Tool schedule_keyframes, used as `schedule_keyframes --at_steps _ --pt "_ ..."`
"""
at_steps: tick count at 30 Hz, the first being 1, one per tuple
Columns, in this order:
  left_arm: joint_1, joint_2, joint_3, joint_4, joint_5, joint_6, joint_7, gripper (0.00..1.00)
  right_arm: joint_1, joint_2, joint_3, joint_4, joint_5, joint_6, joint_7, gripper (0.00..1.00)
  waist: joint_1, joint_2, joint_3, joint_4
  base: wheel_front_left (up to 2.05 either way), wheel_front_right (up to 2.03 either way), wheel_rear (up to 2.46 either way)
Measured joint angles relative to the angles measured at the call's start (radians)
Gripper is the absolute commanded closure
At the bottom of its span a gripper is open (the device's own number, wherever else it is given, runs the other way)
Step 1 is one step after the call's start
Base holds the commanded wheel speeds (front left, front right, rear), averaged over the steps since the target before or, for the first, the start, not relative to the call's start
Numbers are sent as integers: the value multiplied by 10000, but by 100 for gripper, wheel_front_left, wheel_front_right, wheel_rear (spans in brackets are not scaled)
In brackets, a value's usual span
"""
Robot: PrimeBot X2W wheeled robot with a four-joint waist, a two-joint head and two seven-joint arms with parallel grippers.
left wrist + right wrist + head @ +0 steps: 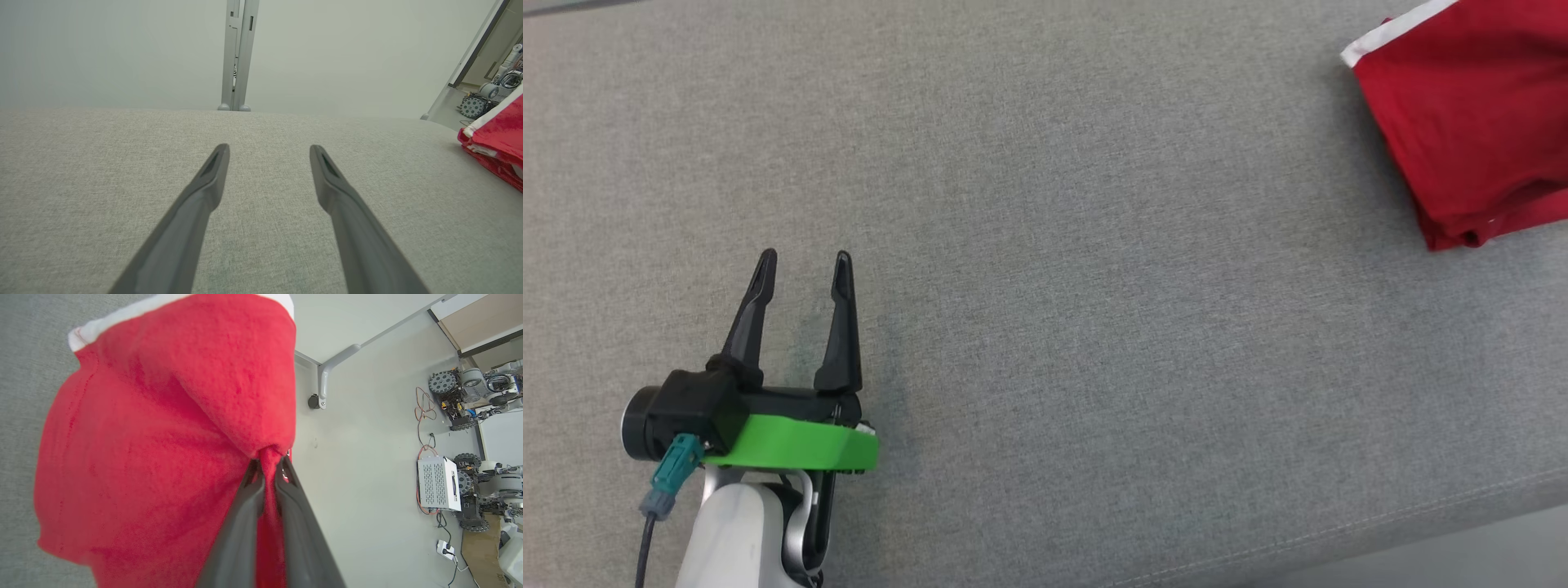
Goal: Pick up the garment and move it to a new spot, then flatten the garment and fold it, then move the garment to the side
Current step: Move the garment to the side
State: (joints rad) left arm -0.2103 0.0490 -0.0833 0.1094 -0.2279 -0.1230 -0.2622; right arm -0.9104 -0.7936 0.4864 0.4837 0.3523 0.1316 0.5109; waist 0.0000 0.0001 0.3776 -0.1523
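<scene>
The red garment [1470, 122] with a white trim lies folded at the far right of the grey fabric surface [1094, 245], running past the head view's right edge. My right gripper [269, 462] is shut on a pinched fold of the red garment [163, 437], at its edge near the surface's side. My left gripper [805, 261] stands open above bare fabric at the lower left, far from the cloth. In the left wrist view the left gripper [269, 149] holds nothing, and the garment [498, 139] shows at the right edge.
The surface's front seam and edge [1421, 523] run across the lower right. Beyond the right side lies a pale floor with a grey table leg [327, 375], a white box with cables [437, 482] and wheeled machines [470, 392].
</scene>
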Motion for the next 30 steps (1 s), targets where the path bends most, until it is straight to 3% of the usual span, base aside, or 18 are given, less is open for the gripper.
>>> schedule_keyframes --at_steps 8,9,10,14,21,30 --pt "-459 10 -79 -75 115 -44 0 0 311 -245 -1446 1442 -698 0 -1018 100 0 0 709 437 0 0 0" --pt "-504 12 -104 -100 115 -44 -2 0 366 -242 -1645 1618 -823 0 -1093 76 1 0 777 518 0 0 0" --pt "-545 10 -136 -111 115 -44 -2 0 420 -236 -1789 1728 -1003 0 -1195 2 1 0 831 584 0 0 0" --pt "-700 10 -282 -150 98 -46 0 0 508 -42 -2673 2140 -1781 0 -1720 0 1 0 1024 832 0 0 0" --pt "-633 6 -102 -209 6 -50 -2 0 1124 1080 -3791 2197 -2173 0 -2711 0 1 0 723 980 0 0 0" --pt "234 4 111 -307 -456 -59 -2 0 2789 2596 -4169 290 -1992 0 -4989 0 0 0 -539 923 0 0 0"
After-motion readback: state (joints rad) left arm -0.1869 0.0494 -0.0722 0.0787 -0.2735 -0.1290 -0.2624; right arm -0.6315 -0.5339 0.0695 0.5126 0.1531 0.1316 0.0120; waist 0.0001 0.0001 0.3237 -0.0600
